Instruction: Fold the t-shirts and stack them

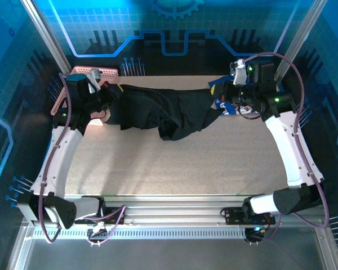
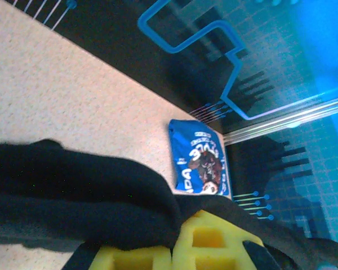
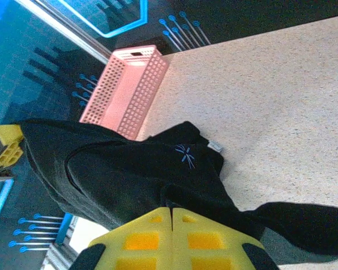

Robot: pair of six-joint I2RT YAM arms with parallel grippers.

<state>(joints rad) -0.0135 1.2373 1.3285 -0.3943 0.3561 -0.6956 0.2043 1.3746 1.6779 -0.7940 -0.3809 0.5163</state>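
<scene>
Blue light tints the backdrop; the table [image 1: 174, 163] is evenly lit; wrist views blur near the lens.

Matt black cloth t-shirt [image 1: 152, 107], speckled matt tabletop [image 1: 186, 163], pink perforated plastic basket [image 3: 129, 90], printed blue cloth shirt [image 2: 200, 166]

left claw [image 1: 105, 90] — clamped on black t-shirt [image 1: 152, 107] | right claw [image 1: 221, 90] — clamped likewise | both arms outstretched

Blue shirt [image 1: 221, 104] largely behind the right arm [image 1: 281, 132] from above, its lettering illegibly small
</scene>
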